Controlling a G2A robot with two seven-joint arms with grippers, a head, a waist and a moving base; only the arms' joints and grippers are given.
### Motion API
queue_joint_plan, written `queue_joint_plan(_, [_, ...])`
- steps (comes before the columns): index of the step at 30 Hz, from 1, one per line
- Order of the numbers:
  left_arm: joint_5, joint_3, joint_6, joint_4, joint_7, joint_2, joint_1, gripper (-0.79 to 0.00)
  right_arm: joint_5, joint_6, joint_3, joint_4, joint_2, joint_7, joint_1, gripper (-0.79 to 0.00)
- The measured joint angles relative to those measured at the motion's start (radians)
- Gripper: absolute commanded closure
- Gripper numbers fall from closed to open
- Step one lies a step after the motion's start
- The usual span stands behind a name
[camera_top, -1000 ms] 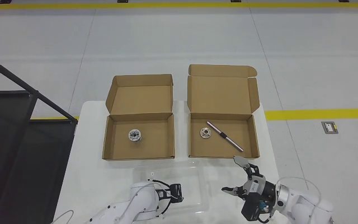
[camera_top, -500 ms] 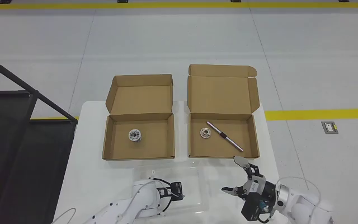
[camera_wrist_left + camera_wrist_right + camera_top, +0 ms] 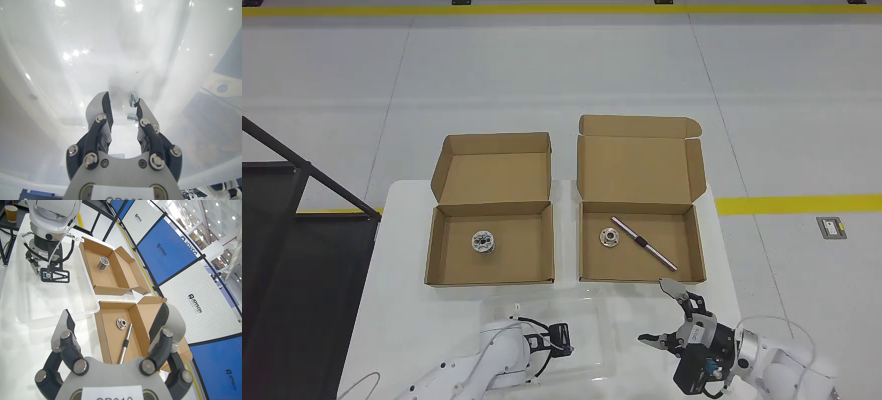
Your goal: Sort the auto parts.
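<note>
1. I am holding my left jaws low inside the clear tray (image 3: 587, 302), which is sitting at 6 o'clock on the tabletop (image 3: 402, 290), just in front of the two cardboard boxes.
2. My left jaws are standing at a narrow gap and are gripping nothing.
3. A small bolt (image 3: 133, 99) is resting on the tray floor right at the tip of one pad (image 3: 140, 111). I cannot tell whether the two are touching.
4. A second bolt (image 3: 131, 118) is lying crosswise between my left jaws, with one end hidden behind that same pad.
5. My left arm (image 3: 504, 352) is reaching into the tray from 7 o'clock.
6. I am holding my right jaws wide apart and empty, their ribbed pads (image 3: 158, 321) facing each other across open air.
7. My right jaws are hanging over the tabletop at 5 o'clock, just beside the tray's right end and near the front wall of the right box (image 3: 682, 235). My right arm (image 3: 762, 362) is coming in behind them.
8. The left box (image 3: 522, 255) is lying open at 11 o'clock. A toothed cylinder (image 3: 482, 241) is standing upright in the middle of its floor.
9. The right box is lying open at 1 o'clock, just beside the left one.
10. Inside the right box, a flanged ring (image 3: 609, 237) is lying flat towards 9 o'clock, and a slim metal rod (image 3: 644, 243) is lying slantwise from 11 to 5 o'clock just beside it, apart from the ring.
</note>
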State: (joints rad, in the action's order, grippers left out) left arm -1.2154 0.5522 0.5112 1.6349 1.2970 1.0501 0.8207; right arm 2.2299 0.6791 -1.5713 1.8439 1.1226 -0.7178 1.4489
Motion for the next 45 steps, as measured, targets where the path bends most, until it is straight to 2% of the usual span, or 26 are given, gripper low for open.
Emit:
queue_joint_plan(13, [-0.008,0.010,0.014,0.005,-0.002,0.006,0.015,-0.339,0.000,0.000,0.000,0.000,0.000,0.000,0.000,-0.785])
queue_joint_plan(17, [-0.012,0.006,0.016,-0.005,-0.004,0.009,0.014,-0.262,0.000,0.000,0.000,0.000,0.000,0.000,0.000,-0.785])
queue_joint_plan(20, [-0.012,0.005,0.016,-0.010,-0.004,0.011,0.012,-0.126,0.000,0.000,0.000,0.000,0.000,0.000,0.000,-0.785])
queue_joint_plan(22, [-0.014,0.004,0.015,-0.011,-0.003,0.012,0.011,0.000,0.000,0.000,0.000,0.000,0.000,0.000,0.000,-0.785])
queue_joint_plan(31, [-0.005,0.025,0.007,0.011,-0.006,0.017,0.012,0.000,0.000,0.000,0.000,0.000,0.000,0.000,0.000,-0.785])
queue_joint_plan(35, [0.033,0.068,0.005,0.044,-0.044,0.011,0.020,0.000,0.000,0.000,0.000,0.000,0.000,0.000,0.000,-0.785])
queue_joint_plan(38, [0.091,0.134,0.007,0.080,-0.089,-0.002,0.029,0.000,0.000,0.000,0.000,0.000,0.000,0.000,0.000,-0.785])
queue_joint_plan(41, [0.151,0.221,0.008,0.118,-0.143,-0.020,0.046,0.000,0.000,0.000,0.000,0.000,0.000,0.000,0.000,-0.785])
queue_joint_plan(45, [0.213,0.375,-0.030,0.164,-0.268,-0.049,0.098,0.000,0.000,0.000,0.000,0.000,0.000,0.000,0.000,-0.785])
